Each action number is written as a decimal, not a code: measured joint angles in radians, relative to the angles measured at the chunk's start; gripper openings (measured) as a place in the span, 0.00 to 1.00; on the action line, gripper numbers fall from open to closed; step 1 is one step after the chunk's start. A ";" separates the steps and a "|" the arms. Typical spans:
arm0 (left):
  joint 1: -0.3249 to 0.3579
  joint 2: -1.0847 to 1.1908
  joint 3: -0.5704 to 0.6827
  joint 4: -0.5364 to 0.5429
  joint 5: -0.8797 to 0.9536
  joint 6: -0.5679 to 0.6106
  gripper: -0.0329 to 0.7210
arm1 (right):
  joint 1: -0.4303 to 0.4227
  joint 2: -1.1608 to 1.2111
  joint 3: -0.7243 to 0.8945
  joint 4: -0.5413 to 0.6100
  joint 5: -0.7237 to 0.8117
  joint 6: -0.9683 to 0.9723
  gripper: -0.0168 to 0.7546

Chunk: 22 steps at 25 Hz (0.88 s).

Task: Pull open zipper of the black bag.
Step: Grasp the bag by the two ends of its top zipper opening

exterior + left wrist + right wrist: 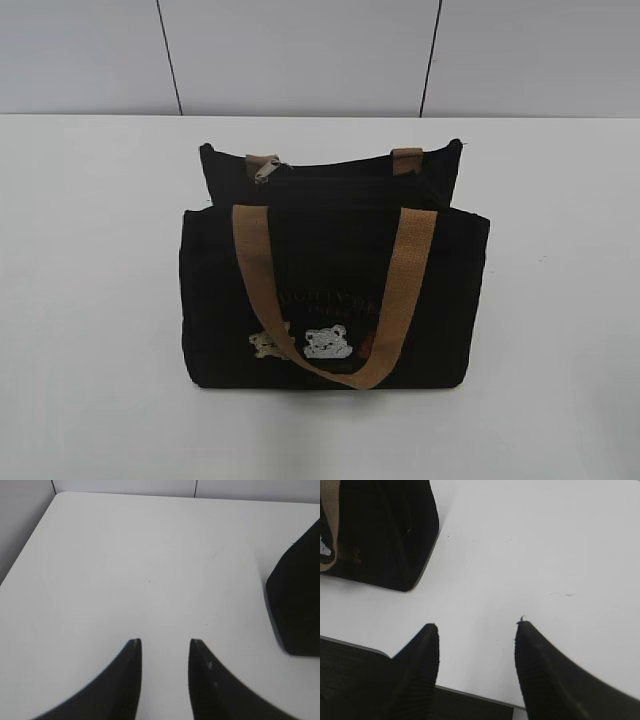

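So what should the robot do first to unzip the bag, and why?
Probably bring the left gripper over to the bag's top, toward the pull tab. Both grippers hang open over bare table, touching nothing, and the tab sits at the left end of the black bag.

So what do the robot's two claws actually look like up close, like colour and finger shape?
Only the fingers show. The left claw has two matte black fingers that curve inward and taper to narrow tips, with a few pale scuff specks on them. The right claw has similar black, horn-shaped fingers with a finely ribbed texture. No cables, markings or arm links are visible in any view.
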 joint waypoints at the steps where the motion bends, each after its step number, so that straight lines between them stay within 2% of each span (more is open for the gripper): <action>1: 0.000 0.000 0.000 0.000 0.000 0.000 0.36 | 0.000 0.000 0.000 0.000 0.000 0.000 0.51; 3: 0.000 0.000 0.000 0.000 0.000 0.000 0.36 | 0.000 0.000 0.000 0.000 0.000 0.000 0.51; 5: 0.000 0.000 0.000 0.000 0.000 0.000 0.41 | 0.000 0.000 0.000 0.000 0.000 0.000 0.51; 6: 0.000 0.000 0.000 0.000 0.000 0.000 0.45 | 0.000 0.000 0.000 0.000 0.000 0.000 0.51; 9: 0.000 0.027 -0.008 0.000 -0.011 0.000 0.70 | 0.000 0.000 0.000 0.000 -0.002 0.000 0.51; 11: 0.000 0.062 -0.023 0.000 -0.068 0.000 0.79 | 0.000 0.000 0.000 0.006 -0.004 0.000 0.51; 13: 0.000 0.107 -0.035 -0.001 -0.164 0.012 0.81 | 0.000 0.000 -0.006 0.018 -0.007 0.000 0.51; 16: 0.000 0.211 -0.040 -0.034 -0.297 0.080 0.75 | 0.000 0.059 -0.048 0.044 -0.016 0.000 0.51; 22: 0.000 0.536 -0.046 -0.276 -0.508 0.390 0.71 | 0.000 0.325 -0.200 0.074 -0.026 -0.012 0.49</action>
